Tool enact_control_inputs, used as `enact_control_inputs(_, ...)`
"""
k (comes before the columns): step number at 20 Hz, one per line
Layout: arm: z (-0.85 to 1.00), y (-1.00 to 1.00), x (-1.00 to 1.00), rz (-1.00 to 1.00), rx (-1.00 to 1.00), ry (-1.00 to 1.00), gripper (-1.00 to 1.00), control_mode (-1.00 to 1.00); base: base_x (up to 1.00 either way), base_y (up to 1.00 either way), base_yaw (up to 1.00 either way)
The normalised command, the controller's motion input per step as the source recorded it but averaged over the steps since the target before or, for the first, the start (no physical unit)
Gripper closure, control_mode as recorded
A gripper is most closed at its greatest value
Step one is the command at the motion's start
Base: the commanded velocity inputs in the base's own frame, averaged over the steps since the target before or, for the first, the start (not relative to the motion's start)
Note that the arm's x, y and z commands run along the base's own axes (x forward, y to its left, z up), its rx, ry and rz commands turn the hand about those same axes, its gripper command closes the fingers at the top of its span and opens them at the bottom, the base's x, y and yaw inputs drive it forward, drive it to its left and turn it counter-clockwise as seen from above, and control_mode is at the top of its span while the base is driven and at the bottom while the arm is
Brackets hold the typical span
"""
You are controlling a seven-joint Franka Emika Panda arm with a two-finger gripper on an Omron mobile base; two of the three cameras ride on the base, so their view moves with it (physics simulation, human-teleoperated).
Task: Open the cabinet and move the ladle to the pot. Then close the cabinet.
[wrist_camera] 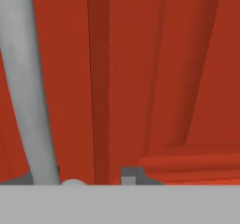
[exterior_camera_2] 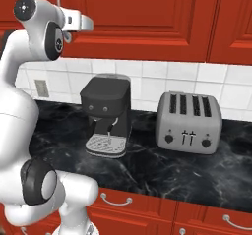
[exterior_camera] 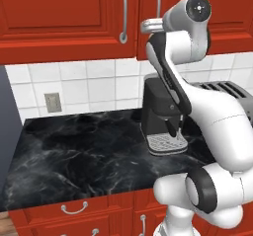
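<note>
1. Cabinet (exterior_camera: pixel 69 18): glossy red wall unit mounted above the coffee machine (exterior_camera: pixel 163 116); both doors stand shut, so the opening step is not yet done.
2. Handle (wrist_camera: pixel 26 87): silver bar on the cabinet door, long axis vertical, running the height of the door's lower part; in the hand view it passes just beside the door seam.
3. Gripper (exterior_camera: pixel 148 26): raised above the coffee machine, close against the cabinet's handles; whether its jaws are spread or gripping cannot be told.
4. Remaining, by judgement: opening the door, carrying the ladle to the pot, closing the door.
5. Toaster (exterior_camera_2: pixel 189 123): beside the coffee machine, on the black counter (exterior_camera: pixel 74 156).
</note>
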Motion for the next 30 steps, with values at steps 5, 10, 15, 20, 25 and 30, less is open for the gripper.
enact_control_inputs(5,0.05,-1.0,-0.76,-0.04,0.0,0.0,1.0,-1.0,0.0,0.0,0.0)
enact_control_inputs(10,0.05,-1.0,-0.92,-0.04,0.0,0.01,1.0,-1.0,0.0,0.0,0.0)
enact_control_inputs(15,0.0,-1.0,-0.94,-0.03,0.0,0.05,1.0,-1.0,0.0,0.0,0.0)
enact_control_inputs(20,0.0,-1.0,-0.89,-0.02,0.0,0.04,1.0,-1.0,0.0,0.0,0.0)
enact_control_inputs(25,0.0,-1.0,-0.77,0.0,0.0,0.07,1.0,-1.0,0.0,0.0,0.0)
enact_control_inputs(30,0.0,-0.76,-0.57,0.0,0.0,0.09,-1.0,-1.0,0.0,0.0,0.0)
